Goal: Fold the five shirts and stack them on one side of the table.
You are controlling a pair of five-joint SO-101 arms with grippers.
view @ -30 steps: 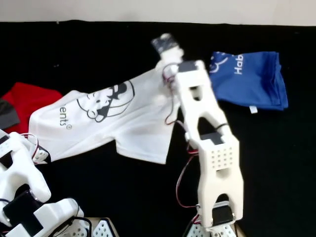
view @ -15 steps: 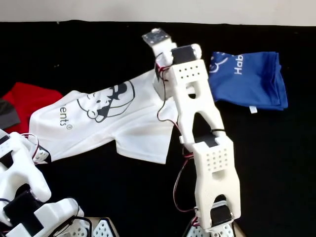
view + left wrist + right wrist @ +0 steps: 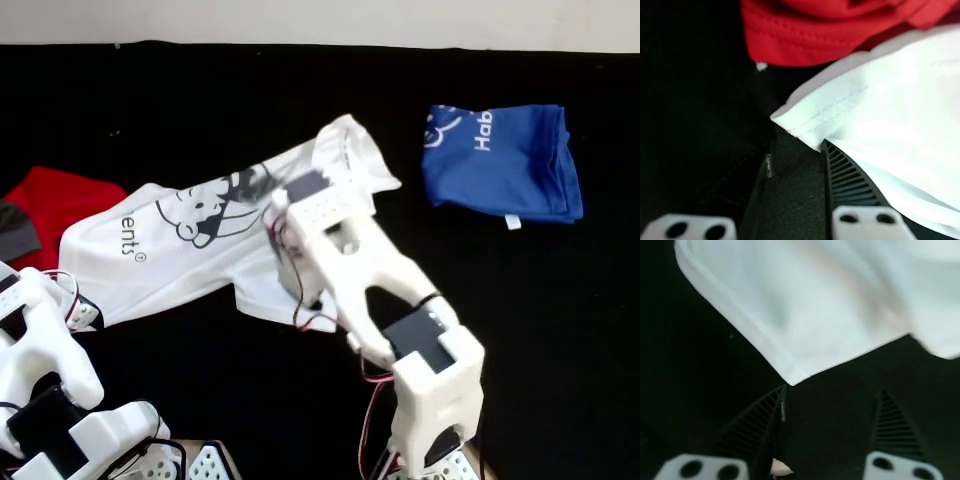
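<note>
1. The white shirt [image 3: 190,250] lies spread out, print side up, on the black surface [image 3: 560,330], left of centre. Its far right end is rumpled.
2. The red shirt [image 3: 60,200] lies at the left edge, just beside the white shirt.
3. The blue shirt [image 3: 505,160] lies folded at the far right, apart from the white shirt.
4. The right arm [image 3: 340,250] extends over the white shirt's near right edge.
5. The right end effector [image 3: 830,425] has its jaws wide apart and grips nothing. A hem corner of the white shirt lies just ahead of them.
6. The left arm [image 3: 40,370] sits at the near left corner.
7. The left end effector [image 3: 797,180] has its jaws apart and clamps nothing. The white shirt's edge overlaps one fingertip, with the red shirt beyond.
</note>
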